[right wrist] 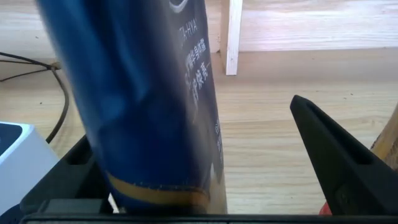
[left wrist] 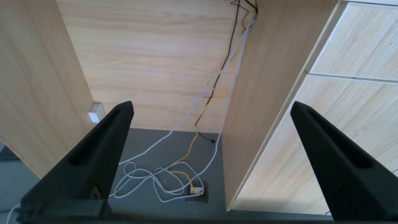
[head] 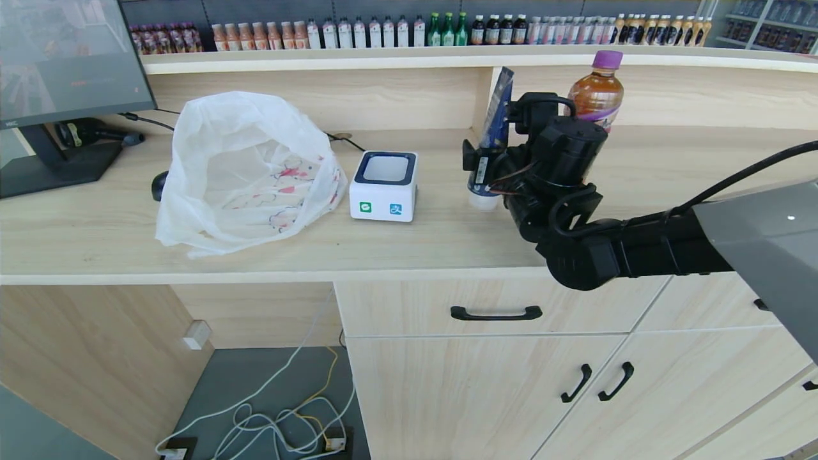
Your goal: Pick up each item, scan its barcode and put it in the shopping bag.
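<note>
Wooden counter [head: 96, 223], blue tube [head: 497, 112] upright cap-down near scanner [head: 383, 191], right gripper [right wrist: 189, 127] wide open around it, not clamped, left gripper [left wrist: 211, 106] open, empty; tube likely light, squashy, slick, so grip mid-body.

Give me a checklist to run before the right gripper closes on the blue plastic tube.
1. Blue plastic tube upright on its white cap: ok.
2. Tube between the fingers of the open right gripper: ok.
3. Barcode turned towards the white box scanner: cannot tell.
4. Scanner's top window uncovered: ok.
5. White plastic shopping bag mouth open: ok.
6. Arm's clearance from the brown bottle with purple cap: cannot tell.
</note>
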Available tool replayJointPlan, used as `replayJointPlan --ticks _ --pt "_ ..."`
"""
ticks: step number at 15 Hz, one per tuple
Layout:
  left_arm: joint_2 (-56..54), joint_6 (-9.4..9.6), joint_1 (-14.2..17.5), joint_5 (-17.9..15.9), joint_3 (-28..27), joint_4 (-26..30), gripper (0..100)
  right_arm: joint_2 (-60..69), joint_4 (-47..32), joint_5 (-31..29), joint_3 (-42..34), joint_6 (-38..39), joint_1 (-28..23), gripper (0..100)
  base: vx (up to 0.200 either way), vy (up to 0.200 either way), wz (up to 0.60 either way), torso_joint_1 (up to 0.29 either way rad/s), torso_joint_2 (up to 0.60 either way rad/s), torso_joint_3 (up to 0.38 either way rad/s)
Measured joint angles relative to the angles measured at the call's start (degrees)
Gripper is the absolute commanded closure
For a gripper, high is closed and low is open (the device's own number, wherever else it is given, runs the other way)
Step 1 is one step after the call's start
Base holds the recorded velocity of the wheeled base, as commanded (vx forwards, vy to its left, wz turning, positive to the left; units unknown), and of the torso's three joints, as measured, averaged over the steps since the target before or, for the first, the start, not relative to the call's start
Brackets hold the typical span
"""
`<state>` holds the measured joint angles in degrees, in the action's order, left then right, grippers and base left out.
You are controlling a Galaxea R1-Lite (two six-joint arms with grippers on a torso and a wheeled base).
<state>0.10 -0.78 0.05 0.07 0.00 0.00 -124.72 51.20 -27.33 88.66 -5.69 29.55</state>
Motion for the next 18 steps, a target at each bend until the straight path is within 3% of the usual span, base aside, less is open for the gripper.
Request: replayJointPlan --ticks 1,2,18 --pt "0.00 0.00 0.00 0.00 0.00 0.00 0 -0.09 0.04 0.00 0.00 0.00 0.05 0 0.000 0.000 0.00 0.000 0.00 0.000" --pt "0.00 0.02 0.00 0.00 0.00 0.00 0 -0.15 0.01 -0.01 0.00 0.00 0.02 100 0.000 0.000 0.00 0.000 0.00 0.000" --pt "0.00 0.00 0.00 0.00 0.00 0.00 0 0.88 0.09 0.05 -0.11 0.96 0.66 100 0.000 0.000 0.00 0.000 0.00 0.000"
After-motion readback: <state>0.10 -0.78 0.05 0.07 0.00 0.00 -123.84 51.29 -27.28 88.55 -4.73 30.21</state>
